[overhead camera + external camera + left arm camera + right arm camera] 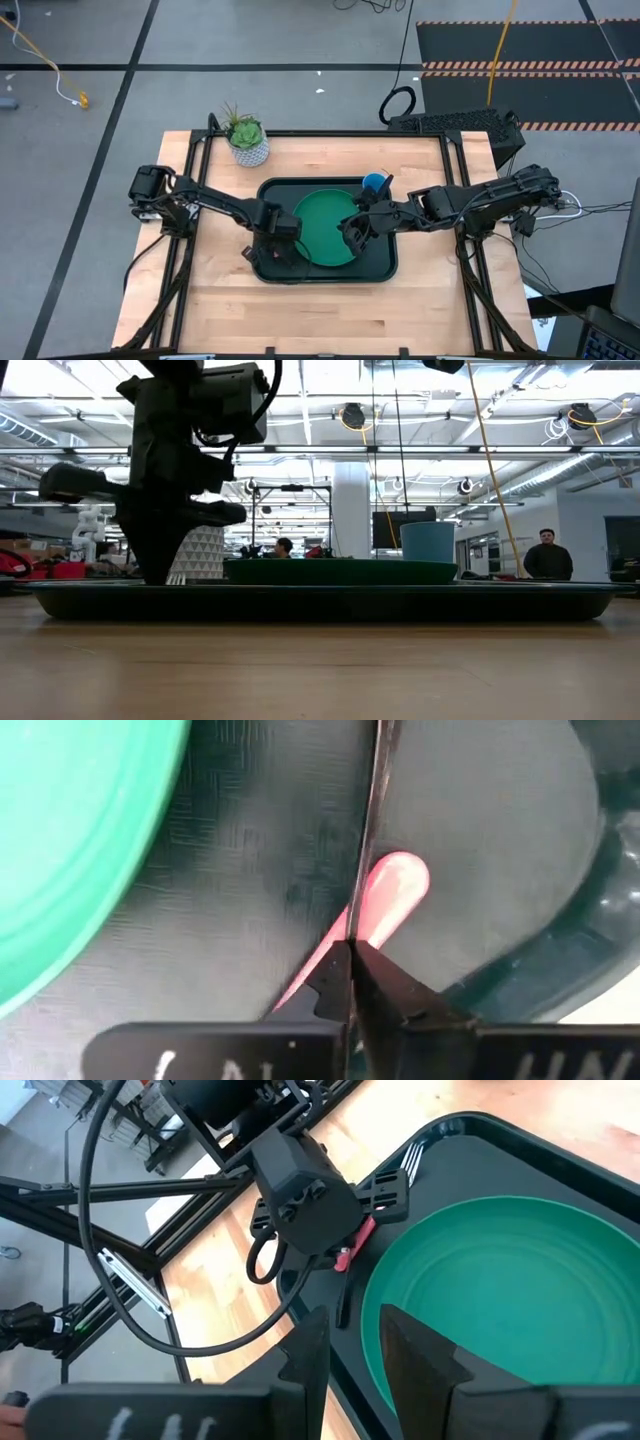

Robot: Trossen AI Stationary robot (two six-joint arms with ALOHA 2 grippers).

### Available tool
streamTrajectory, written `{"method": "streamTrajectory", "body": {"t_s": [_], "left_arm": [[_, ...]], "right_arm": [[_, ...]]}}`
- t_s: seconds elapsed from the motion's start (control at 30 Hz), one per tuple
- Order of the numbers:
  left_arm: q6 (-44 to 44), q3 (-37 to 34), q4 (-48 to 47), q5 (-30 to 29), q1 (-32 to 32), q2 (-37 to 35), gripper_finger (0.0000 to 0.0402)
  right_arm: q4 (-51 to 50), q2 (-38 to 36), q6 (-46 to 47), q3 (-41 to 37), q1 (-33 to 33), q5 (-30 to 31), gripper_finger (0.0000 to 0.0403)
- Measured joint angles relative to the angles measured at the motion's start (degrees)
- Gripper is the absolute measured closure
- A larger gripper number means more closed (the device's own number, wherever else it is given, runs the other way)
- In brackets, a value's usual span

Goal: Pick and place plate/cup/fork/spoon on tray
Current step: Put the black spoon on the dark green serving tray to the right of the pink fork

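Observation:
The dark tray [385, 262] holds the green plate [325, 228] flat in its middle and the light-blue cup [375, 183] upright at its far right corner. The fork lies on the tray floor left of the plate, showing its pink handle [395, 885] and its tines [412, 1155]. My left gripper [272, 245] points down onto that part of the tray, shut, with the spoon's thin silver handle [372, 820] running out from between its fingertips. My right gripper [350, 1345] hangs open above the plate's right side, with nothing between its fingers. My left gripper [352, 948] pinches the spoon's handle [356, 925] between its two fingertips. The fingers come from above, pointing down. The handle shows edge-on and passes over the fork's pink handle. The fingertips stand at the tray floor [165, 578]; whether the spoon is lifted, I cannot tell.
A white speckled plant pot [248, 148] stands on the table beyond the tray's far left corner. Bare wooden table [320, 320] lies in front of the tray and on both sides. People show in the room behind the table [546, 555].

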Motion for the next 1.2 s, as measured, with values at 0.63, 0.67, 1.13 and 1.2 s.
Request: {"method": "streamTrajectory", "body": {"t_s": [0.63,0.67,1.13,1.2], "left_arm": [[-3.75,7.13,-2.45,-10.99,-0.04,-0.04,0.0401],[-3.01,7.05,-1.42,-11.66,-0.04,-0.07,0.0401],[2.45,-2.55,5.96,-8.09,0.0,-0.11,0.0358],[1.5,-3.09,5.18,-7.44,-0.01,-0.11,0.0348]], "right_arm": [[0.21,0.0,-1.52,0.0,0.0,-0.1,0.0321],[0.21,0.0,-1.44,0.0,0.0,-0.19,0.0321],[-0.3,0.02,1.02,-0.02,1.51,-0.3,0.0321],[-0.3,0.02,1.05,-0.01,1.36,-0.1,0.0321]]}}
